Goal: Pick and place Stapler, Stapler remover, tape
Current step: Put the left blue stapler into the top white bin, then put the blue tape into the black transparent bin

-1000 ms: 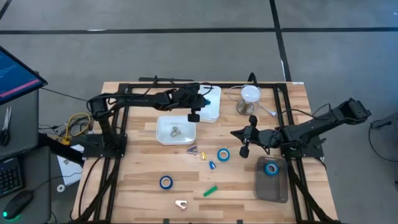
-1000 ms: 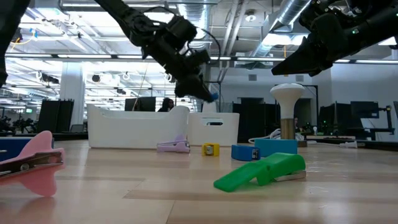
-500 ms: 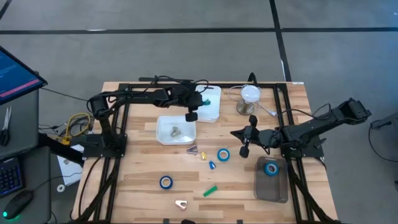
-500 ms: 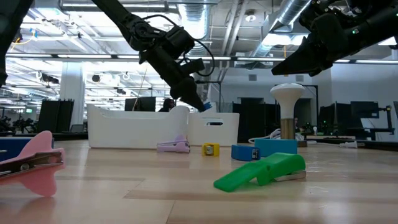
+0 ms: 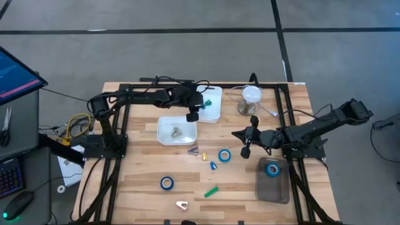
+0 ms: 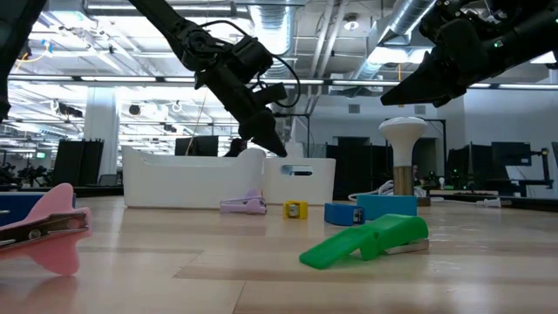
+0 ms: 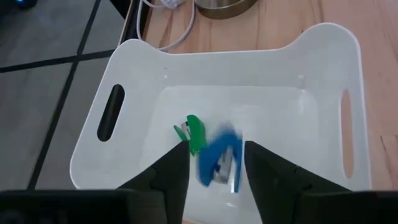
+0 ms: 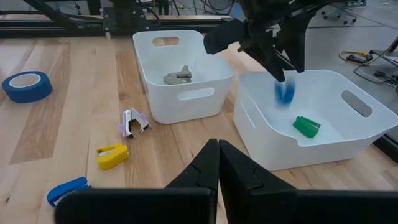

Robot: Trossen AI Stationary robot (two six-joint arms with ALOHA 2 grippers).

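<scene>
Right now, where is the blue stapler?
In the left wrist view the blue stapler is dropping into the far white tub beside a green stapler, just below the left tool's open fingers.

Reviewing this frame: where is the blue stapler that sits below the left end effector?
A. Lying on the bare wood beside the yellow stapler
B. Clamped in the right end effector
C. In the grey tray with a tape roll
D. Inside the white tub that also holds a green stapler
D: in the left wrist view the blue stapler, blurred, is inside the white tub beside the green stapler, below the open left end effector.
</scene>
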